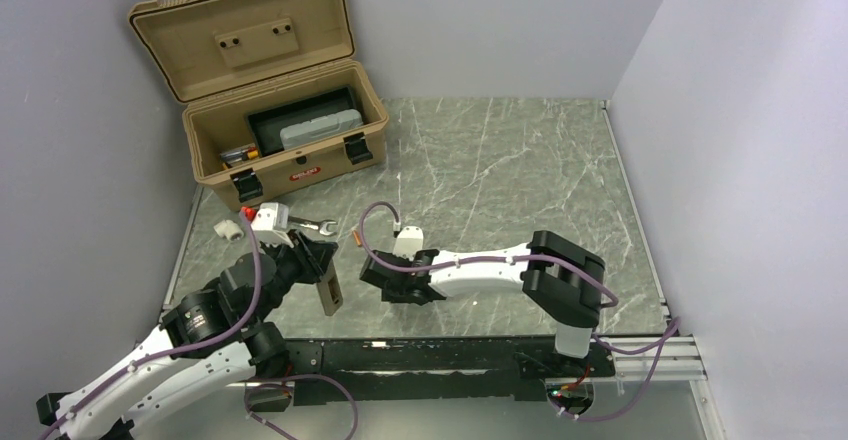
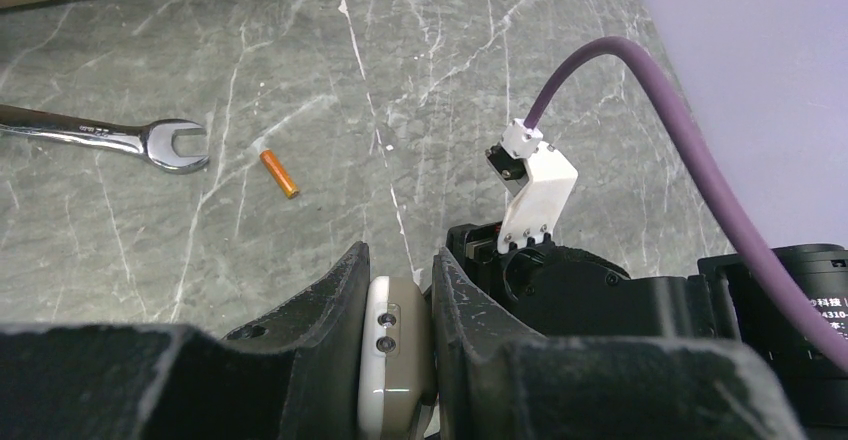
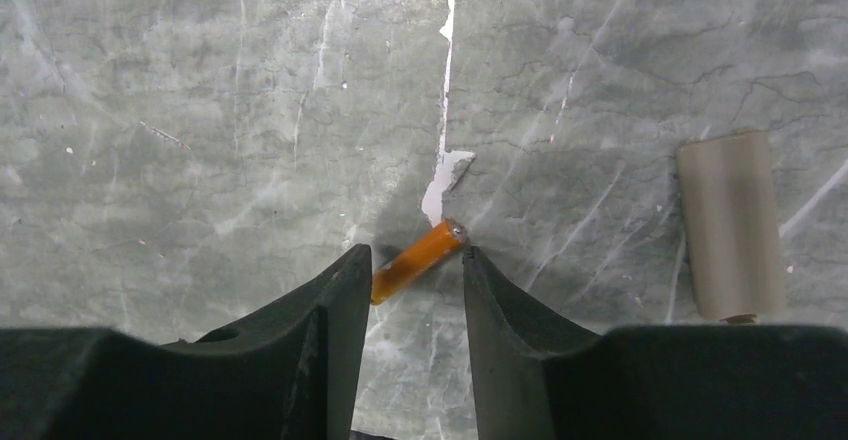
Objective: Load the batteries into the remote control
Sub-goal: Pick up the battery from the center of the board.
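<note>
The worktop (image 3: 200,110) is smooth, veined stone-look with a soft sheen; the wrench (image 2: 100,138) polished metal; the battery (image 3: 418,258) glossy orange; the remote control (image 2: 392,360) smooth beige-grey plastic.

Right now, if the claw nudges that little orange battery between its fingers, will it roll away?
Probably. The battery is a smooth cylinder on a hard tabletop, so it would likely roll sideways. It lies askew inside the right claw, so a squeeze may spin it or pop it out. It looks rigid, not fragile.
</note>
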Action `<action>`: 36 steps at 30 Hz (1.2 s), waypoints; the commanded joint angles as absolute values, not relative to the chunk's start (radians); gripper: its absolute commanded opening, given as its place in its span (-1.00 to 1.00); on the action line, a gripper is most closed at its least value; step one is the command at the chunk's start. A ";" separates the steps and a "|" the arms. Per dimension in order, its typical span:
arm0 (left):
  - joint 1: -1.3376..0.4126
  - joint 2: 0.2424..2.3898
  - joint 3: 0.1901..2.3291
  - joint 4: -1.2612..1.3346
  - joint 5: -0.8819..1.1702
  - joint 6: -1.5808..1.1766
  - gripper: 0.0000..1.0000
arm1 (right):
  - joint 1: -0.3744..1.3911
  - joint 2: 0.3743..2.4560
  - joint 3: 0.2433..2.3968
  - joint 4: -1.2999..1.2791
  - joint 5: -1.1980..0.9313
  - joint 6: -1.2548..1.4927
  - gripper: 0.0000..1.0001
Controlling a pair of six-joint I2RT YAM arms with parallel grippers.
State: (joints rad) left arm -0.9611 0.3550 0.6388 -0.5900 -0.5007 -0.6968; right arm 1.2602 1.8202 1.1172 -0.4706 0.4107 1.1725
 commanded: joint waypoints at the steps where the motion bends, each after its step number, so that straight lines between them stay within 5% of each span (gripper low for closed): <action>1: -0.958 0.341 0.654 -0.575 -0.497 -0.704 -1.00 | 1.258 1.840 1.151 -0.487 0.419 1.158 -0.24; 9: -0.957 0.336 0.643 -0.575 -0.500 -0.709 -1.00 | 1.259 1.838 1.131 -0.498 0.410 1.125 -0.57; 30: -0.958 0.330 0.646 -0.591 -0.508 -0.708 -1.00 | 1.257 1.926 1.219 -0.591 0.412 0.939 -0.42; 36: -0.958 0.329 0.650 -0.596 -0.514 -0.707 -1.00 | 1.247 1.930 1.223 -0.588 0.411 0.943 -0.57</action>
State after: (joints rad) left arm -0.9607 0.3420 0.6342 -0.6113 -0.5014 -0.7010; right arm 1.2591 1.8923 1.2148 -0.5423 0.3965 0.9493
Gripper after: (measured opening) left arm 0.295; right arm 0.244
